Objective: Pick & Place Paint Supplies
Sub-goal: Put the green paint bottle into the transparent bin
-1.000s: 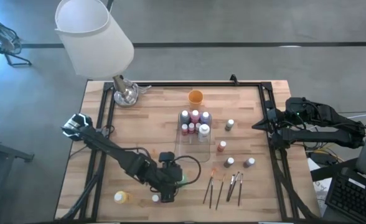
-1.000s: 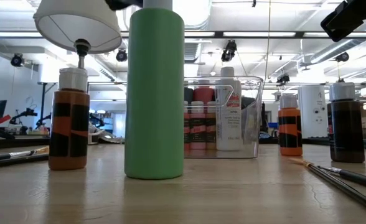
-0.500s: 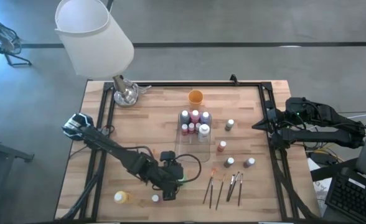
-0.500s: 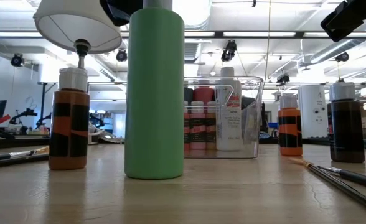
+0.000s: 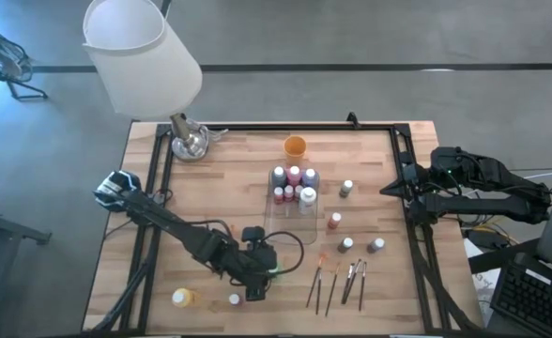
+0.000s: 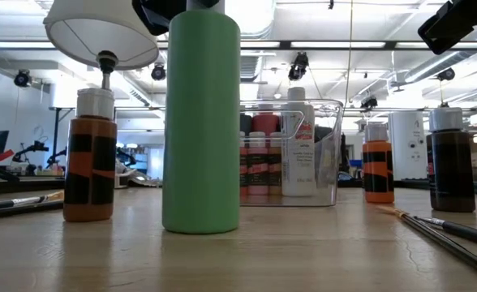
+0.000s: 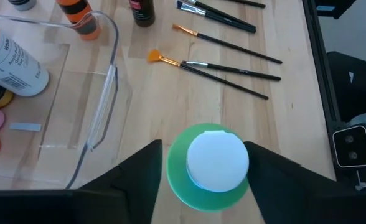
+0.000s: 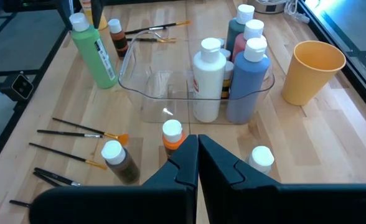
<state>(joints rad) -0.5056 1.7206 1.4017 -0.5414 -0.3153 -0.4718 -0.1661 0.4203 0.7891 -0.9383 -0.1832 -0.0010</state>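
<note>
The table (image 5: pixel 220 188) was pale wood with a smooth, faintly satin finish and fine grain. The tray (image 8: pixel 139 93) was clear, glossy plastic that caught bright glints along its rim. The green bottle (image 6: pixel 201 122) looked like matt, smooth plastic under a smooth white cap (image 7: pixel 218 160). The orange cup (image 8: pixel 312 70) was plain matt plastic. The brushes (image 7: pixel 226 43) had slim, glossy dark handles, some with soft orange bristles. The lampshade (image 5: pixel 140 52) looked like matt white cloth or paper, on a shiny metal base (image 5: pixel 190 143).

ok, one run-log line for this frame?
left gripper: open, straddling green bottle | bottle upright on table | right gripper: shut, parked at table's right edge
</note>
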